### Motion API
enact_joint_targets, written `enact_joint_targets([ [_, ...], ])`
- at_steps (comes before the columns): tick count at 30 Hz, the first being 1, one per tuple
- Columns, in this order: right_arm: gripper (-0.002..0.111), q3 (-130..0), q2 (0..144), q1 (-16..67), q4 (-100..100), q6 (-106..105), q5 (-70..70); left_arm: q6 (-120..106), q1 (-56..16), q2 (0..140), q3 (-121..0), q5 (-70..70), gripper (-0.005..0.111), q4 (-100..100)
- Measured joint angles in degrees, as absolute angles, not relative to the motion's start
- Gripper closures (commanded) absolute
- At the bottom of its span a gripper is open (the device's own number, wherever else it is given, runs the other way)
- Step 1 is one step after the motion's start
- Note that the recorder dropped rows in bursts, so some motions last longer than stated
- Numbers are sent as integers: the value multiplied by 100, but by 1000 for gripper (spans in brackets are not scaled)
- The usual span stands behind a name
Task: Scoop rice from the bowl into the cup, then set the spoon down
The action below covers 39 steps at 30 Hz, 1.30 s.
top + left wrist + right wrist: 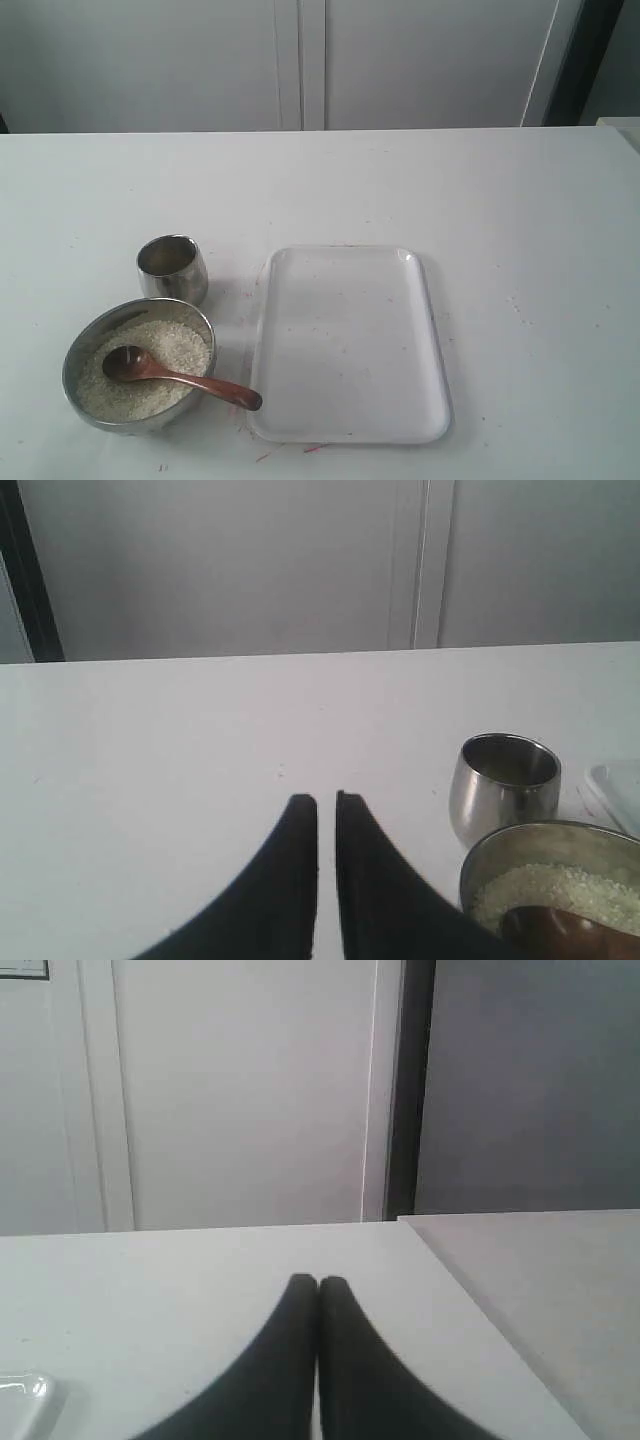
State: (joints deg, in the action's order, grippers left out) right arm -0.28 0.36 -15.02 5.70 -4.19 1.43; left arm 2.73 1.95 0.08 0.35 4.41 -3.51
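Note:
The steel bowl [72, 360] stands at the table's front left, holding a heap of white rice [172, 345]. The wooden spoon [190, 381] lies in it, head on the rice and handle over the rim towards the tray. Just behind the bowl is the small steel cup [172, 272]. Neither gripper appears in the exterior view. In the left wrist view, my left gripper [326, 800] hovers over bare table beside the cup [505, 785] and bowl [500, 855], shut to a thin slit and holding nothing. My right gripper [318, 1282] is shut, empty, over bare table.
A clear plastic tray [345, 345] lies flat to the right of the bowl, with a few stray grains on it. The white table runs back to grey cabinet doors. The table's right edge [480, 1300] shows near my right gripper.

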Motion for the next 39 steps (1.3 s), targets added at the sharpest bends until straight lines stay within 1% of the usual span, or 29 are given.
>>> enact_joint_targets([
  [5, 108, -28, 36, -1502, 570, -381, 143, 273, 195, 8, 35, 441, 92, -351],
  [8, 108, -28, 36, -1502, 570, 0, 62, 273, 195, 8, 35, 441, 92, -351],
  [14, 108, -28, 36, -1502, 570, 2151, -75, 273, 195, 8, 35, 441, 92, -351],
  [17, 108, -28, 36, -1502, 570, 2668, -75, 273, 195, 8, 35, 441, 92, -351],
  [25, 108, -28, 36, -1502, 570, 2873, -522, 273, 195, 8, 35, 441, 92, -351],
  [32, 108, -28, 36, -1502, 570, 2889, -568, 273, 195, 8, 35, 441, 92, -351],
  [35, 108, -58, 36, -1502, 570, 2889, -100, 273, 195, 8, 35, 441, 92, -351],
  [39, 108, -494, 36, -1502, 570, 2889, 1009, 273, 195, 8, 35, 441, 92, -351],
])
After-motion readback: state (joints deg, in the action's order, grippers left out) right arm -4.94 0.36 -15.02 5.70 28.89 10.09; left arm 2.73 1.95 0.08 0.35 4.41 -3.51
